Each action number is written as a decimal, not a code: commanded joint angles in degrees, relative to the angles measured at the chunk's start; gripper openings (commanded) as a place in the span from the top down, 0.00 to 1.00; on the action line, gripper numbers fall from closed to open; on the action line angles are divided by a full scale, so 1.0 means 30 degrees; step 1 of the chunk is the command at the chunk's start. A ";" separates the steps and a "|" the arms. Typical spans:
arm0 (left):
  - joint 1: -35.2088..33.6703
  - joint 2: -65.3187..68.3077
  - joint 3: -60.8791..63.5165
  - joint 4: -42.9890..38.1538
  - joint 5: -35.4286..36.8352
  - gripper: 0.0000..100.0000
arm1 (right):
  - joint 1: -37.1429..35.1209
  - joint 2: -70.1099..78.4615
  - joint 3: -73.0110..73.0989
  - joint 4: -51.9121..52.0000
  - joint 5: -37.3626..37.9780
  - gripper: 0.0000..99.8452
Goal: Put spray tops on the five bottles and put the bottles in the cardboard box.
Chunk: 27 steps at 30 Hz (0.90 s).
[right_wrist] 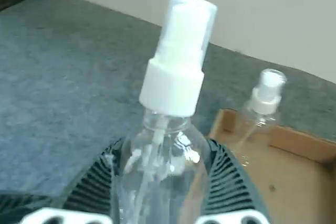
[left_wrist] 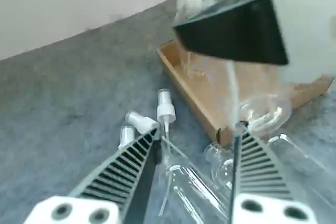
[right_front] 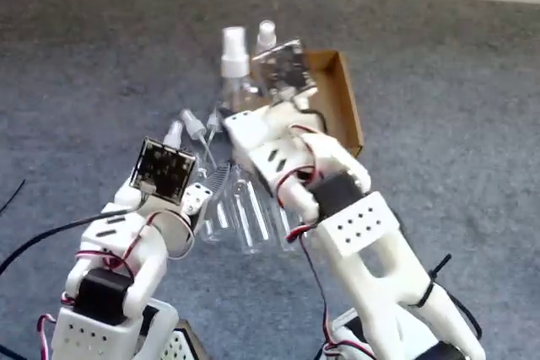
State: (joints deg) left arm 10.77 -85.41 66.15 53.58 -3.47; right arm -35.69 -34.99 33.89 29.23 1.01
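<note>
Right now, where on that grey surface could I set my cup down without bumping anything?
Bare carpet lies wide open left of the loose spray tops and left arm, and again right of the cardboard box. It is crowded between the arms, where empty bottles lie, and beside the box, where a capped bottle is held.

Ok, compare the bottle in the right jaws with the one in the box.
The held bottle is clamped in the jaws of the right gripper; the boxed bottle stands free. The held bottle is by a corner of the cardboard box; the boxed bottle is inside it. Both are clear with white spray tops.
</note>
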 commanded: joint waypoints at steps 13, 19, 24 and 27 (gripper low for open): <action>0.0073 -0.1011 0.2095 -0.3136 -0.0176 0.79 | -0.2242 -0.1978 -0.1890 0.3648 -0.0147 1.00; -0.0454 -0.1040 0.2095 -0.3106 -0.0176 0.79 | -0.1861 -0.2476 -0.1919 0.4117 -0.0059 1.00; -0.0484 -0.1216 0.2183 -0.3048 -0.0147 0.79 | 0.1421 -0.2359 -0.1949 0.3971 0.1670 1.00; -0.0571 -0.1216 0.2388 -0.3077 -0.0147 0.79 | 0.4645 -0.1187 -0.3326 0.3502 0.2462 1.00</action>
State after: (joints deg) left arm 9.98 -88.40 73.10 46.02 -3.47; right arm -33.58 -40.26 31.96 41.19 4.97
